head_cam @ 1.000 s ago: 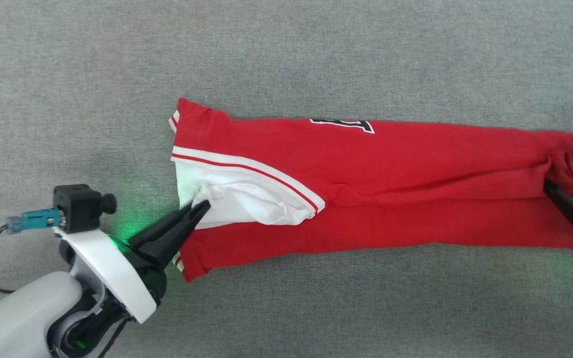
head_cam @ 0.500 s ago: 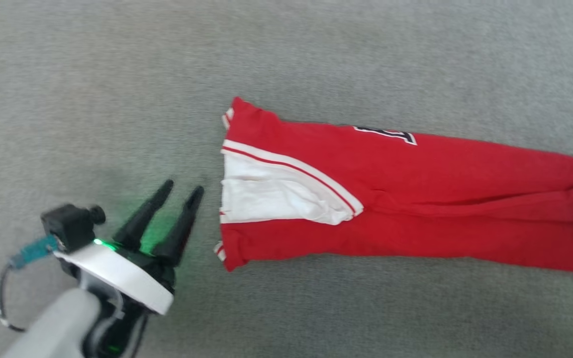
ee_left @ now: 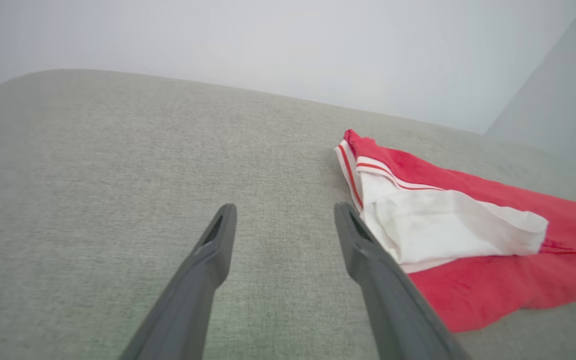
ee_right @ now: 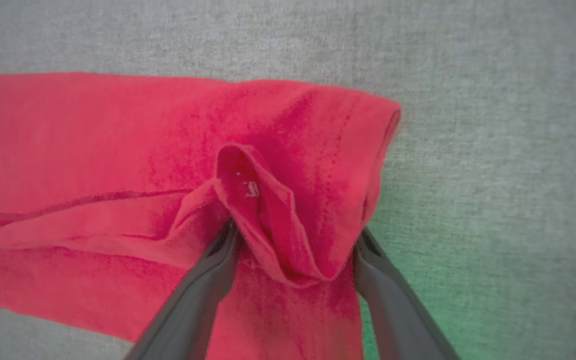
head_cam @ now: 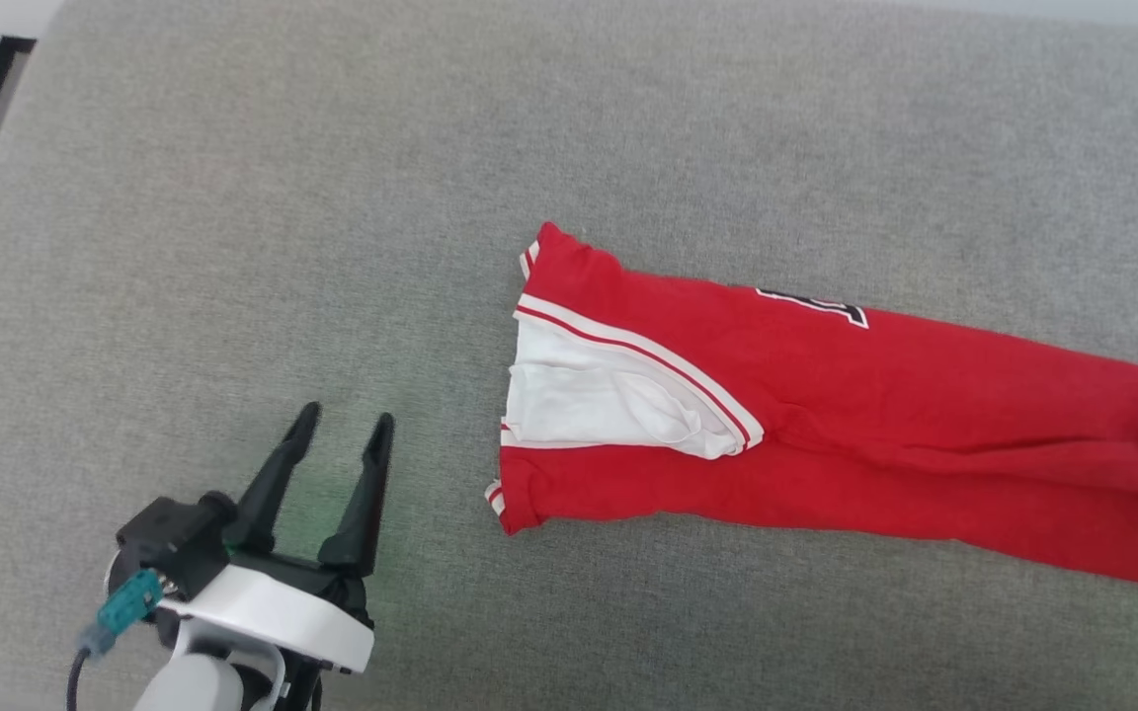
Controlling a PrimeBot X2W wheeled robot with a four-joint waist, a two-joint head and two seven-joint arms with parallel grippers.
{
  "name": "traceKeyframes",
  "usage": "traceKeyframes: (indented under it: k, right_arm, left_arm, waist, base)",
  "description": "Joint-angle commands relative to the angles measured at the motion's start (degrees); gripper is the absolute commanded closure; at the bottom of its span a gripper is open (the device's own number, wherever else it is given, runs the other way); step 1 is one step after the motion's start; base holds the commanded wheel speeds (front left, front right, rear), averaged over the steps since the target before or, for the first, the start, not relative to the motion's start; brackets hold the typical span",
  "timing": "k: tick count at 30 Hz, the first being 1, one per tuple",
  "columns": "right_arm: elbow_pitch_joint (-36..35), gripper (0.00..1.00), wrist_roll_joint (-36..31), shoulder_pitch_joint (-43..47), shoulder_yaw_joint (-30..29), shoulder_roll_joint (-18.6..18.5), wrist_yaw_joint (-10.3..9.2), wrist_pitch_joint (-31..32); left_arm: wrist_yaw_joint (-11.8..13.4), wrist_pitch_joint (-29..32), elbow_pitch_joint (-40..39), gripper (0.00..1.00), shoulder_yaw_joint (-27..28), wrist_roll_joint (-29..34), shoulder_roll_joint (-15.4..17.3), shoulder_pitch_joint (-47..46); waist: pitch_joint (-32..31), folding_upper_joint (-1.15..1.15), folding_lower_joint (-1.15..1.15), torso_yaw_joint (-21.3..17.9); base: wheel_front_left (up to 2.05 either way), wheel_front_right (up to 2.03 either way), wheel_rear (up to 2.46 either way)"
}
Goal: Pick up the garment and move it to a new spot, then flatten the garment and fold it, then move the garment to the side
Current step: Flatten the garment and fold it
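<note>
1. Our left gripper [head_cam: 347, 415] is open, empty, near the soft red fabric garment [head_cam: 826, 395].
2. Our right gripper [ee_right: 294, 232] is open astride its bunched end.
3. It lies folded long on the grey woven surface [head_cam: 233, 247]; we judge that cross-folding and moving aside remain.

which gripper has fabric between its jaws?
The right gripper: a red fold of the garment bunches between its open jaws; the left gripper sits clear of it.

Red, white-striped garment [head_cam: 875, 425], grey woven surface [head_cam: 233, 247]

Left gripper [head_cam: 348, 415] now spread (seemingly off garment [head_cam: 826, 395])
</note>
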Motion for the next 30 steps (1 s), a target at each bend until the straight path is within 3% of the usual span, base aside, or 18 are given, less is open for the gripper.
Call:
traceKeyframes:
  k: [1, 6, 7, 8, 11, 23, 30]
  right_arm:
    - [0.9, 0.0, 0.1, 1.7, 1.1, 1.4, 0.02, 0.4]
    - [1.6, 0.0, 0.2, 2.8, 1.0, 2.1, 0.02, 0.6]
    - [1.7, 0.32, 0.2, 2.8, 1.0, 2.2, 0.02, 0.6]
    - [1.8, 0.54, 0.2, 2.8, 1.0, 2.2, 0.02, 0.5]
    - [2.0, 1.0, 0.0, 2.0, 1.0, 2.2, 0.02, 0.2]
    - [2.5, 1.0, -0.8, -2.3, 1.0, 0.7, -0.01, -0.5]
    - [2.7, 1.0, -2.0, -5.4, -2.1, -1.3, -0.01, -1.3]
  left_arm:
    - [-0.1, -0.3, -0.9, 0.0, 1.6, 2.2, -1.2, 1.6]
    - [-0.1, -0.3, -2.8, 0.0, 4.7, 9.5, -2.2, 3.3]
    - [-0.1, -0.3, -3.2, 0.0, 5.1, 10.3, -2.7, 3.6]
    - [-0.1, -0.3, -3.7, 0.0, 5.7, 11.6, -3.0, 3.7]
    - [-0.1, -0.3, -5.0, 0.0, 7.6, 13.8, -3.9, 3.8]
    - [-0.1, -0.3, -7.2, 0.0, 10.3, 16.3, -5.7, 2.3]
    - [-0.1, -0.3, -7.5, 0.0, 10.8, 17.5, -6.4, 1.2]
  waist:
    - [-1.0, 0.0, 0.0, 0.0]
    - [-2.2, 0.0, 0.0, -0.4]
    - [-2.3, 0.0, 0.0, -0.5]
    - [-2.4, 0.0, 0.0, -0.6]
    - [-2.4, 0.0, 0.0, -1.1]
    - [-0.2, 0.0, 0.0, -2.0]
    - [1.8, 0.0, 0.0, -3.7]
  base:
    - [0.0, 0.0, 0.0]
    - [0.0, 0.0, 0.0]
    - [0.0, 0.0, 0.0]
    - [0.0, 0.0, 0.0]
    - [0.0, 0.0, 0.0]
    - [0.0, 0.0, 0.0]
    - [0.0, 0.0, 0.0]
